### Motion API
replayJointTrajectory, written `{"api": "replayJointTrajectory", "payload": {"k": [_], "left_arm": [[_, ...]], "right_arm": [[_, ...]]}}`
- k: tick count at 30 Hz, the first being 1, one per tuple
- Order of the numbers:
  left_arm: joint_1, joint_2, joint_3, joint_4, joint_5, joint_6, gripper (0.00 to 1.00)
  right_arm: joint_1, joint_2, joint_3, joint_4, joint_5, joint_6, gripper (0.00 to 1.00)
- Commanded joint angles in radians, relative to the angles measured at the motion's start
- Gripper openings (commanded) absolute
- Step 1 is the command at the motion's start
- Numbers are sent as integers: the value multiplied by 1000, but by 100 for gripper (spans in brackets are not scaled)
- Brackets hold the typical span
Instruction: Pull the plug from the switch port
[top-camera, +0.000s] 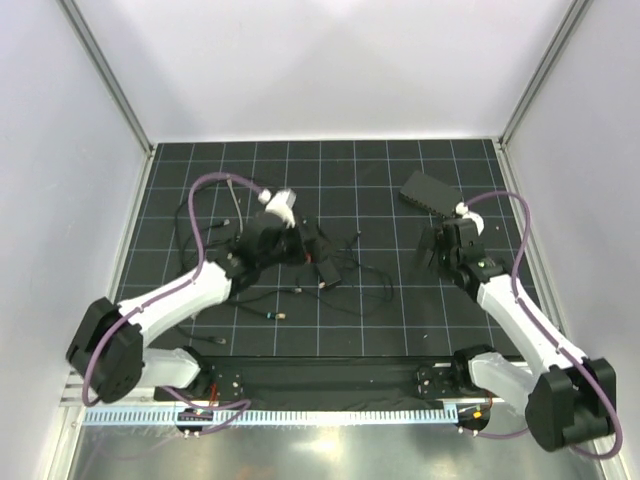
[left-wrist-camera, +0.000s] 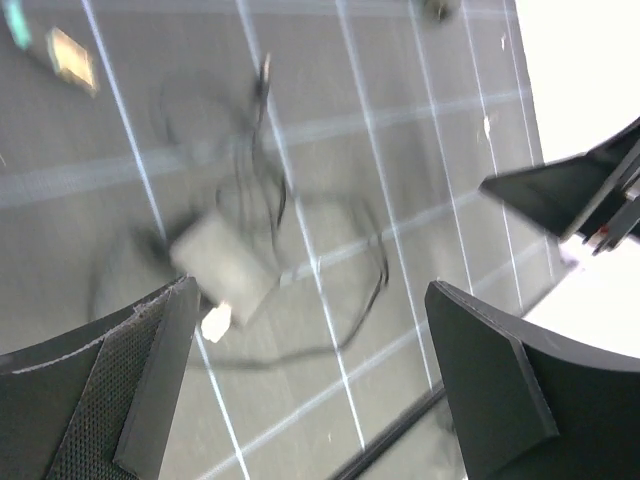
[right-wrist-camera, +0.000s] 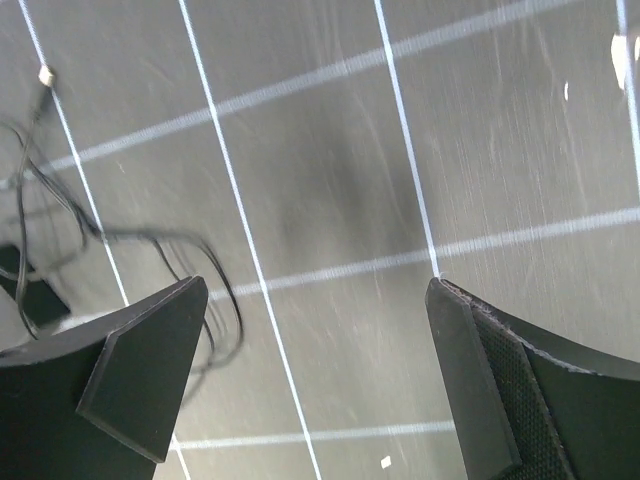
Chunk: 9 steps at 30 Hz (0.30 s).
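Both arms reach from bases at the near edge over the gridded mat (top-camera: 400, 320). Just beyond the right gripper (right-wrist-camera: 312, 290), toward the far right, lies a flat black box with no cable in it; the switch port and the plug are too small to pick out. That gripper is spread, holding nothing, over bare mat. The left gripper (left-wrist-camera: 310, 290), likewise released, hovers over the small wired block (left-wrist-camera: 225, 265), which is likely the target. My advice: steady the block, pinch the plug body, pull straight along the port's axis.
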Motion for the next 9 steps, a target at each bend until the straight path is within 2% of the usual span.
{"api": "replayJointTrajectory", "payload": {"k": [1, 6, 9], "left_arm": [[0, -51, -205, 246, 105, -151, 100], [5, -204, -363, 335, 107, -204, 100], [9, -322, -486, 520, 174, -254, 100]], "right_arm": [[13, -69, -18, -53, -32, 48, 100], [13, -85, -53, 10, -155, 54, 100], [13, -74, -93, 120, -406, 53, 100]]}}
